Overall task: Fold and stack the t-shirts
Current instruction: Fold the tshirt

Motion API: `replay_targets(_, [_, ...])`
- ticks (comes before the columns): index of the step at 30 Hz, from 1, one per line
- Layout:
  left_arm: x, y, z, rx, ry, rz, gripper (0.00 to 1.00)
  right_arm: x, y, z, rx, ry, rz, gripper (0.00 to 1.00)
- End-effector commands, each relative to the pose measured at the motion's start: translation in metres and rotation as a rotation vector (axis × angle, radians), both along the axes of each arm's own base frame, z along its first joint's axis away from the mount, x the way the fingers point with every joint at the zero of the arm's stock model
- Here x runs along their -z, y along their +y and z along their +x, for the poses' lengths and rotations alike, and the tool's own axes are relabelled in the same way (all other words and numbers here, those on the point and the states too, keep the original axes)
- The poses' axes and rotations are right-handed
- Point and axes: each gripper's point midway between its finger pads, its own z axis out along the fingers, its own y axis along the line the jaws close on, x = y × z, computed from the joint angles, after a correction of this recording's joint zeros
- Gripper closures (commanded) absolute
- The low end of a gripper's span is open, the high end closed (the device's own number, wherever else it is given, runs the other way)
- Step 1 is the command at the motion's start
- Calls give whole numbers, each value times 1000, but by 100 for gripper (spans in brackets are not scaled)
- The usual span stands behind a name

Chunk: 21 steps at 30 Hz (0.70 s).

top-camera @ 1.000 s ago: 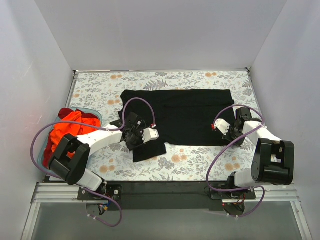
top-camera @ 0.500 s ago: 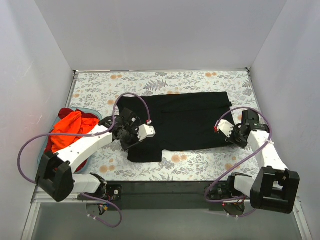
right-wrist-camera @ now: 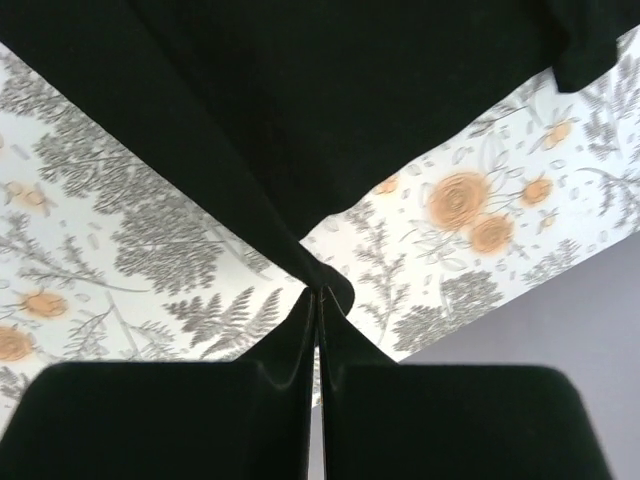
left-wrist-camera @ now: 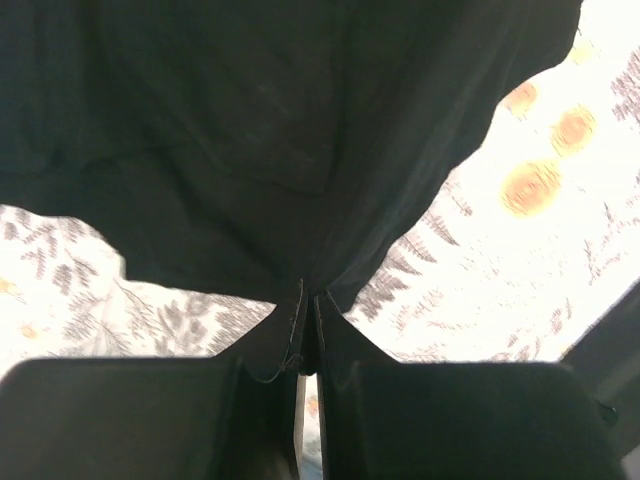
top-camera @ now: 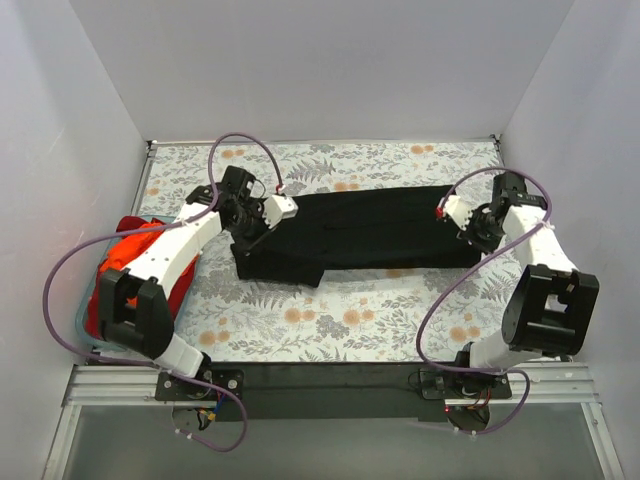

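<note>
A large black t-shirt [top-camera: 370, 232] lies as a wide band across the floral tablecloth [top-camera: 350, 320]. Its near edge is lifted at both ends. My left gripper [top-camera: 247, 228] is at the shirt's left end, shut on a pinch of black cloth. In the left wrist view, the black t-shirt [left-wrist-camera: 260, 120] hangs from the left gripper [left-wrist-camera: 308, 300]. My right gripper [top-camera: 478, 238] holds the right end the same way. There the black t-shirt [right-wrist-camera: 300, 100] is drawn to a point in the shut right gripper [right-wrist-camera: 320, 292]. Orange-red t-shirts [top-camera: 135, 262] are heaped at the far left.
The orange-red heap sits in a teal basket [top-camera: 82, 318] against the left wall. White walls close in the table on the left, far and right sides. Purple cables loop above both arms. Bare tablecloth shows in front of the black shirt.
Both grippers have swung toward the far side, carrying the black shirt's near edge up and back. The shirt is now a narrower band. The left gripper closed on the cloth.
</note>
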Motion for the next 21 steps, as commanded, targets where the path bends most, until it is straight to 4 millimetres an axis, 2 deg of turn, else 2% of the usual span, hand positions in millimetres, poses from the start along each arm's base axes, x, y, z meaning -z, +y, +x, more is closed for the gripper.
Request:
replay_targets(1, [-16,-2,29,-12,-58,-24,100,-8,-2,26,3,-14,19,99])
replay_targets(2, [-10,-3,36,-16,-44,-19,100,-14,-3,36,2,-31,15,99])
replay_targets(3, [-18,-5,47,-18,-70,-25,100,-14,-3,41,0,-31,14,99])
replay_targets(4, [-16,-4,53,-24,-67,-19,100,-7,-4,45,1,-13,15,99])
replay_targets(6, [-9,-6,64,-22,-49,-12,100,-12,-5,58,5,-26,16,99])
replay_targets(7, [-14,-7,73,-25,-68,-15,100,-5,-4,63,6,-9,21,99])
replay_targets(8, [-6,-7,79,-20,-56,-4,100,-5,-2,66,2,-7,23,99])
replay_targets(9, [-6,-7,83,-18,-63,-1,100,-9,-2,74,2,-23,22,99])
replay_targets(11, [-9,-7,97,-23,-94,0,100,-4,0,83,1,-13,27,99])
replay_targets(13, [-2,-6,107,-24,-87,7,100,-3,0,95,2,-16,29,99])
replay_targets(15, [-6,-8,116,-21,-99,4,100,-1,0,102,0,-17,23,99])
replay_targets(16, [1,-7,119,-25,-84,11,100,0,-1,109,1,-18,22,99])
replay_targets(21, [9,-7,136,-22,-90,14,100,4,0,124,-8,-17,11,99])
